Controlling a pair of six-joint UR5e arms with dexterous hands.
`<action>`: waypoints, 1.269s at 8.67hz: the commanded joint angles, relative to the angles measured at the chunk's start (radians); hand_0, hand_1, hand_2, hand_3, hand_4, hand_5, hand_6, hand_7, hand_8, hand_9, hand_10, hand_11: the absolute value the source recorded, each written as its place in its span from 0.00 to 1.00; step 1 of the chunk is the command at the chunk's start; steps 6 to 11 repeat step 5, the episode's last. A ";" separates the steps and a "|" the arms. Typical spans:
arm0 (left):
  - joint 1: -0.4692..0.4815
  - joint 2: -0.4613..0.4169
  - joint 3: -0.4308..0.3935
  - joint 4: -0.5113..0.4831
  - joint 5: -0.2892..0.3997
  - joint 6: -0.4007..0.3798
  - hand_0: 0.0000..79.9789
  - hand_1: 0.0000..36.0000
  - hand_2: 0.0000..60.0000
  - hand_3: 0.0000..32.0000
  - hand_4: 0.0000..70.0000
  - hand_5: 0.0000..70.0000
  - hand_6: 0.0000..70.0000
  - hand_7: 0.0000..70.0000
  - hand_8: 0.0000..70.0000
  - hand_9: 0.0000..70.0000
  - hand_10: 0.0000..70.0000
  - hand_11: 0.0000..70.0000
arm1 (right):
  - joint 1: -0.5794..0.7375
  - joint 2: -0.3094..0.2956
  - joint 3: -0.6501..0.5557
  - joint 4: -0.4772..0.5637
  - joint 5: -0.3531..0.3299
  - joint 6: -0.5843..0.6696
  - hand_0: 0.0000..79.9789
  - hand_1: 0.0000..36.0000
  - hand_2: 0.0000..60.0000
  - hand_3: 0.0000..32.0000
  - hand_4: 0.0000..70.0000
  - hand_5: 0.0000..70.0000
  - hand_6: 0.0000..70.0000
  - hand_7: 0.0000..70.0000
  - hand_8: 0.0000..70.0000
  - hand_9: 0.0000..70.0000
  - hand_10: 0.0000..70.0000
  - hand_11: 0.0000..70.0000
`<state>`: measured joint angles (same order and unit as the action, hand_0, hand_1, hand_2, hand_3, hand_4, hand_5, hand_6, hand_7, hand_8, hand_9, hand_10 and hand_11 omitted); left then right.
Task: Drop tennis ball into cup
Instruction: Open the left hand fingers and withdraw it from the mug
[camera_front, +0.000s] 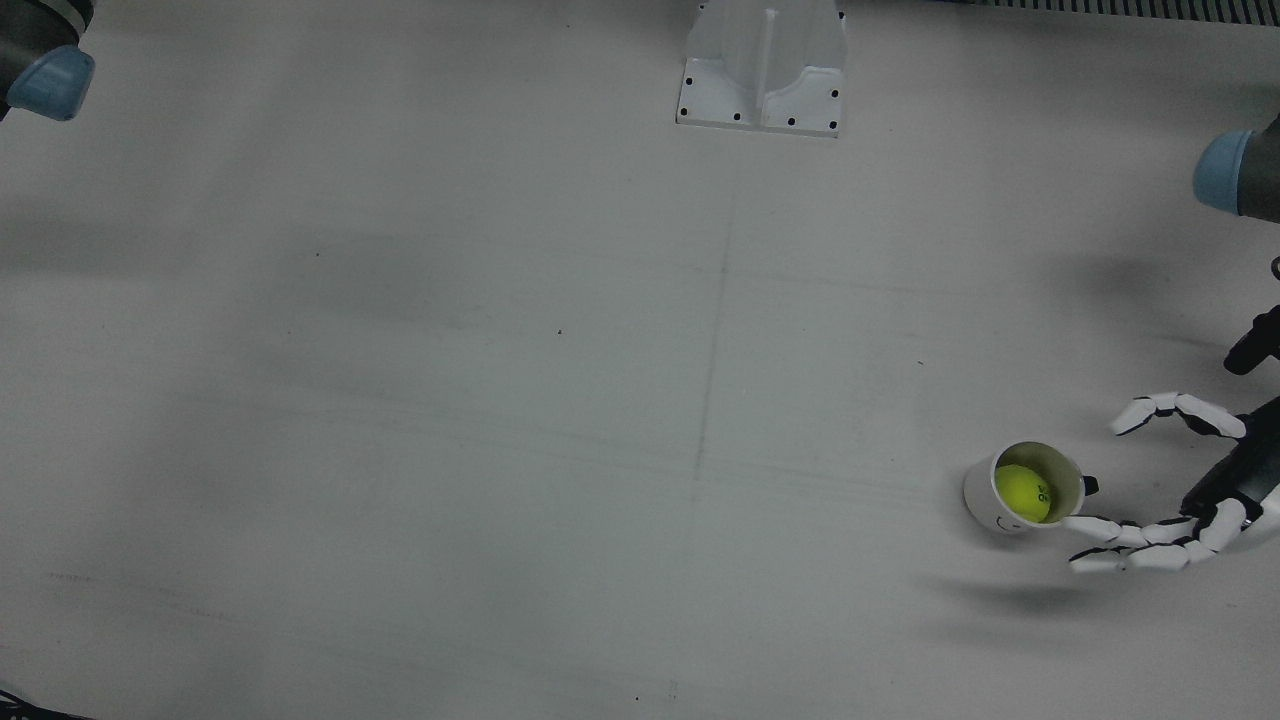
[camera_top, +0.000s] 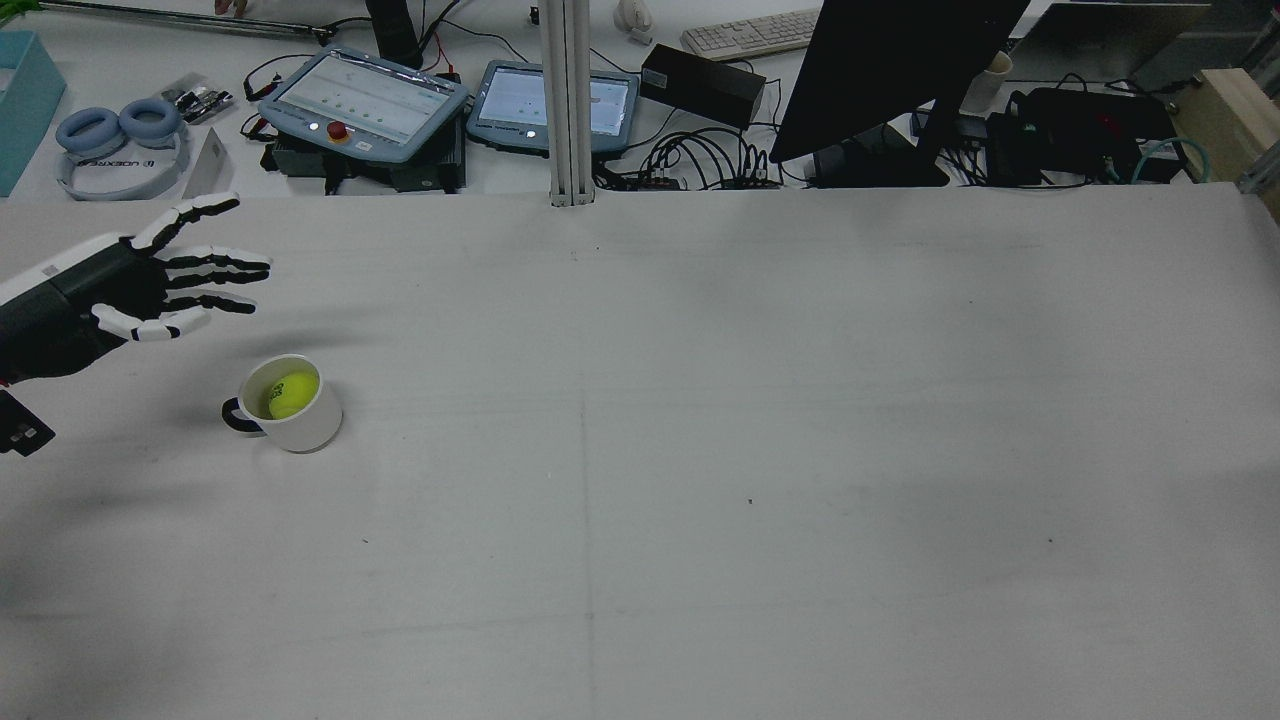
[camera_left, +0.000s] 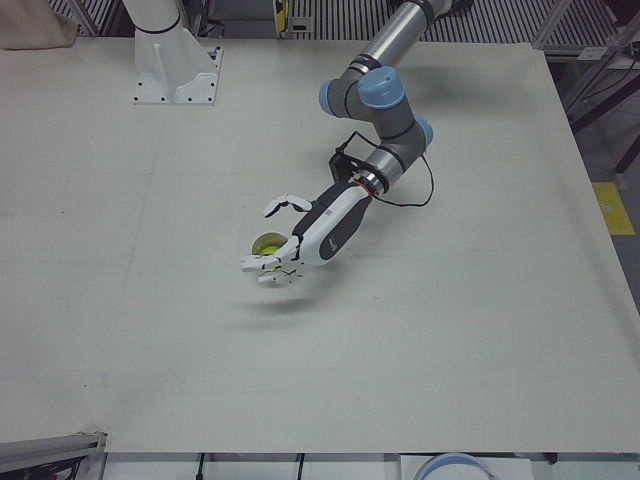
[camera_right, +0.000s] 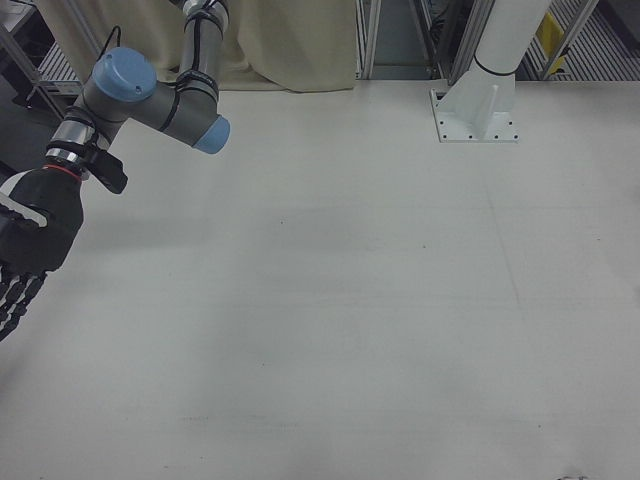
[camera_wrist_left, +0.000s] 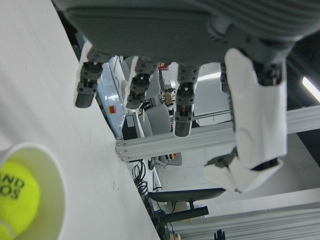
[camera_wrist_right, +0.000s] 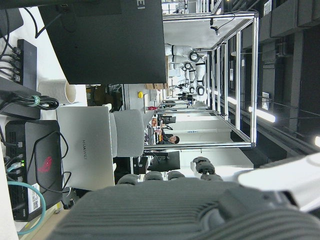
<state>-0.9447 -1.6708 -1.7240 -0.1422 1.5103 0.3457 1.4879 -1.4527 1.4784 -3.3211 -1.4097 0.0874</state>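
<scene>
A yellow-green tennis ball (camera_front: 1022, 492) lies inside a white cup (camera_front: 982, 497) with a black handle, upright on the table on the robot's left side. My left hand (camera_front: 1228, 478) is open and empty, fingers spread, just beside and slightly above the cup. The rear view shows the ball (camera_top: 292, 394) in the cup (camera_top: 305, 428) with the left hand (camera_top: 130, 285) behind it. The left hand view shows the cup's rim (camera_wrist_left: 56, 197) and the ball (camera_wrist_left: 17, 197) below my fingers (camera_wrist_left: 182, 100). My right hand (camera_right: 30, 245) hangs at the far side, fingers extended, holding nothing.
A white pedestal base (camera_front: 762, 75) stands at the table's back middle. Beyond the far table edge in the rear view are teach pendants (camera_top: 365, 100), a monitor (camera_top: 890, 70) and headphones (camera_top: 115, 135).
</scene>
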 joint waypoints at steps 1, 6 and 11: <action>-0.291 0.014 0.003 0.018 0.016 -0.094 0.77 0.93 0.73 1.00 0.00 0.29 0.49 0.26 0.36 0.15 0.20 0.33 | 0.000 0.000 -0.001 0.000 0.000 0.000 0.00 0.00 0.00 0.00 0.00 0.00 0.00 0.00 0.00 0.00 0.00 0.00; -0.442 0.040 0.024 -0.005 0.024 -0.099 0.82 0.95 0.66 1.00 0.00 0.31 0.55 0.25 0.38 0.16 0.23 0.38 | 0.000 0.000 -0.001 0.000 0.000 0.000 0.00 0.00 0.00 0.00 0.00 0.00 0.00 0.00 0.00 0.00 0.00 0.00; -0.442 0.040 0.024 -0.005 0.024 -0.099 0.82 0.95 0.66 1.00 0.00 0.31 0.55 0.25 0.38 0.16 0.23 0.38 | 0.000 0.000 -0.001 0.000 0.000 0.000 0.00 0.00 0.00 0.00 0.00 0.00 0.00 0.00 0.00 0.00 0.00 0.00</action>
